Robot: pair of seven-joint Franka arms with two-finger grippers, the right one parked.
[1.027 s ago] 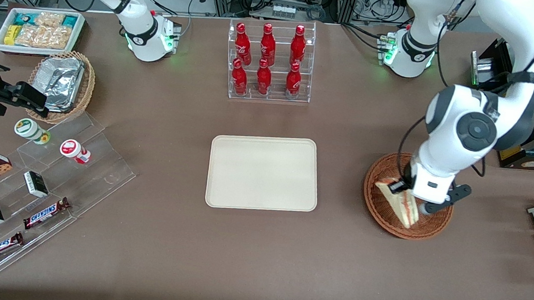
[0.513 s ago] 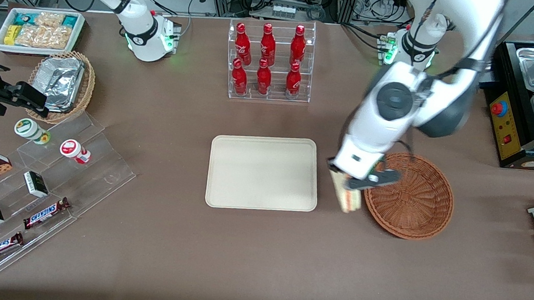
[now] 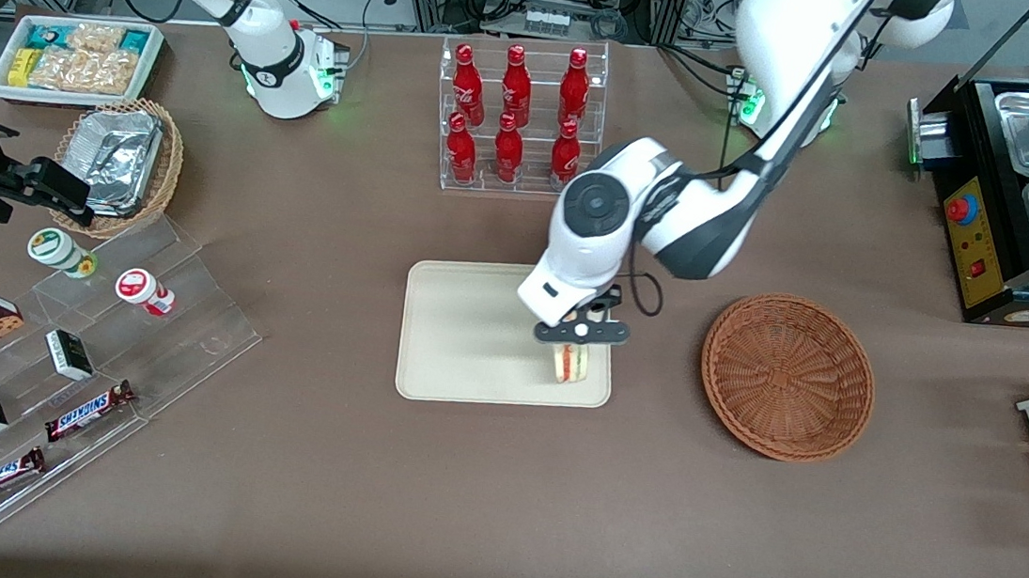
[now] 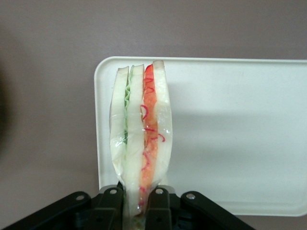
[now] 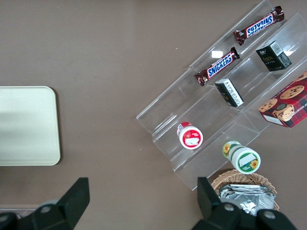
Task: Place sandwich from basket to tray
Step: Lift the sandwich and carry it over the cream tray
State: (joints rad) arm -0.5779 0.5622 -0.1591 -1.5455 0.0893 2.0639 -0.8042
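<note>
The left arm reaches from its base down over the tray (image 3: 462, 341), with the wrist bent toward the front camera. The gripper (image 3: 578, 338) hangs above the tray's edge that faces the basket (image 3: 787, 377). Its fingers (image 4: 111, 203) are clamped on the sandwich (image 4: 140, 139), which stands on edge between them, the red and green filling turned toward the wrist camera. In the front view the sandwich (image 3: 570, 362) is over the tray's corner nearest the front camera, close to the rim; I cannot tell if it touches the tray surface. Most of the tray is bare and gives free room toward the parked arm's end. The basket holds nothing and sits on the brown tabletop (image 3: 457, 491) beside the tray, a strip of tabletop between them.
</note>
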